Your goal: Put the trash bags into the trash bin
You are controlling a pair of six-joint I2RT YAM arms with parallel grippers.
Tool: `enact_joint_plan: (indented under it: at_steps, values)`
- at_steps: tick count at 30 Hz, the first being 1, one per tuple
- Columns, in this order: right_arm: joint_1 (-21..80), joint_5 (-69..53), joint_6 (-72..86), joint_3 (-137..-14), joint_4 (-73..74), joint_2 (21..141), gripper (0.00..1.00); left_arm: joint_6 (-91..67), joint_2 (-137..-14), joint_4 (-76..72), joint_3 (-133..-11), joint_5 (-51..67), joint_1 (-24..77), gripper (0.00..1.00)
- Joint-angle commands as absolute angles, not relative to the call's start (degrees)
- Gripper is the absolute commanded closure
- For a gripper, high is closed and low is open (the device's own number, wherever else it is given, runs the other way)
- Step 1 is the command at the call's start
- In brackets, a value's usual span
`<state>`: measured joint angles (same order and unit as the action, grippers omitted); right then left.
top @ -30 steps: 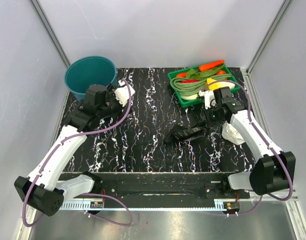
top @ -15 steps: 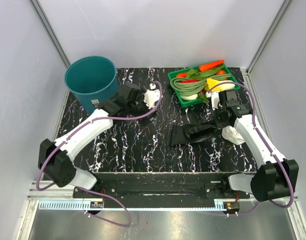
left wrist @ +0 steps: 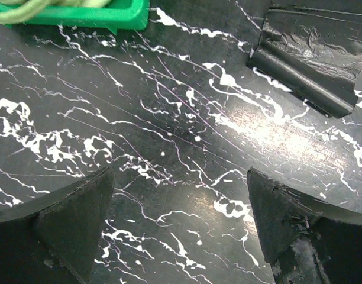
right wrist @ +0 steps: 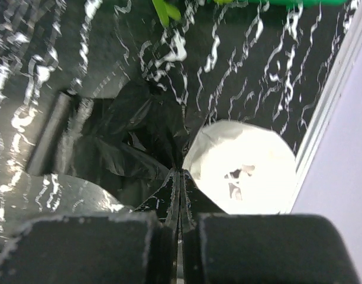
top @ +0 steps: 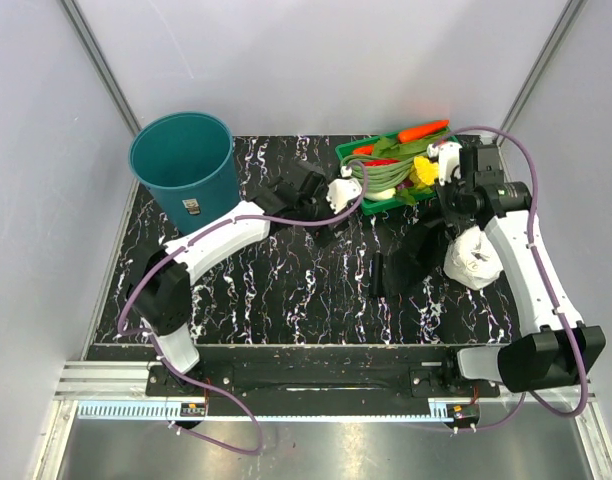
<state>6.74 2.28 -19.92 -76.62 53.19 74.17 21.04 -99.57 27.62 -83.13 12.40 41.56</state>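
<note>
right gripper [right wrist: 180, 176] pressed together, pinching a fold of the bag [right wrist: 125, 139]. left gripper [left wrist: 178, 186] spread, empty. bag drapes below the right gripper, right of centre, beside the white wad [right wrist: 246, 163], well apart from the bin [top: 201, 185]. recommend: raise until the film clears the table, then carry high over the rim. bag glossy, wrinkled, one edge rolled.

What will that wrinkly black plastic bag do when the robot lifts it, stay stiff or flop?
Probably flop: the wrinkly black plastic bag droops in folds from the shut right gripper. It looks thin, so it is likely very light. Its film shines, so it may be slippery, and its rolled end might unroll.
</note>
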Motion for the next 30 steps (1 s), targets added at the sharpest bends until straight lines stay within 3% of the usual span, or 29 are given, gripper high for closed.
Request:
enact_joint_plan:
  at_steps: [1, 6, 18, 30]
  values:
    - [6.8, -5.8, -18.6, -84.1, 55.5, 77.3, 1.0, 22.2, -99.0, 24.2, -86.6, 12.4, 41.5, 0.01]
    - [8.3, -12.9, -15.6, -92.0, 58.1, 81.9, 1.0, 23.2, -96.3, 23.7, -83.5, 9.8, 41.0, 0.01]
    - [28.3, -15.9, -10.7, -115.3, 61.4, 95.7, 1.0, 23.3, -83.3, 30.8, -80.5, 12.5, 27.2, 0.01]
    - [35.6, -18.5, -4.8, -108.9, 44.2, 105.6, 1.0, 26.5, -71.7, 38.9, -77.2, 12.3, 19.0, 0.01]
